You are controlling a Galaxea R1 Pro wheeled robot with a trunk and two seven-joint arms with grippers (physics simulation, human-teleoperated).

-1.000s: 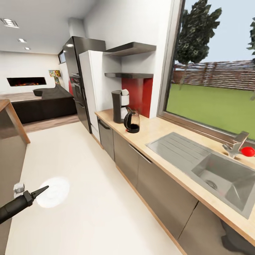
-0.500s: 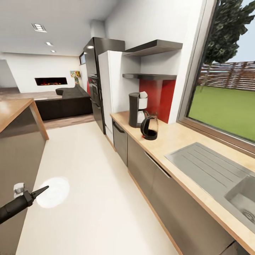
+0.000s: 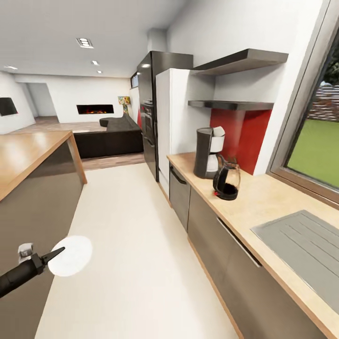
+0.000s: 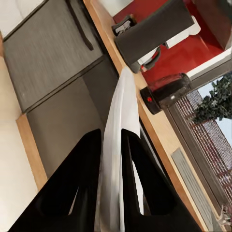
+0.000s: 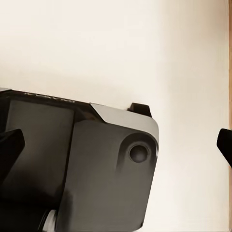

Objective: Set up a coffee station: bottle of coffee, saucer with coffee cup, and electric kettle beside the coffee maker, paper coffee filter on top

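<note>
Ahead, in the head view, the kitchen countertop (image 3: 263,197) runs along the right-hand wall, and on it the coffee maker (image 3: 207,153) stands by the red wall panel with the electric kettle (image 3: 227,181) just beside it, nearer the camera, so that pair looks to be in place. The kitchen shelf (image 3: 230,104) hangs above them; nothing on it can be made out from here. Low at the left, the left gripper (image 3: 52,254) is clamped on the saucer (image 3: 70,255), which is carried over the pale floor, well apart from the counter, most likely to keep it clear of the island beside it while the robot travels. From the left wrist, the saucer (image 4: 118,145) shows edge-on, pinched between the two dark fingers (image 4: 89,179), with the coffee maker (image 4: 150,31) and kettle (image 4: 166,92) beyond it on the wood worktop. From the right wrist, a dark part of the robot's own body shows over the floor; two dark tips sit at opposite edges of the picture, so the right gripper seems spread wide and empty.
</note>
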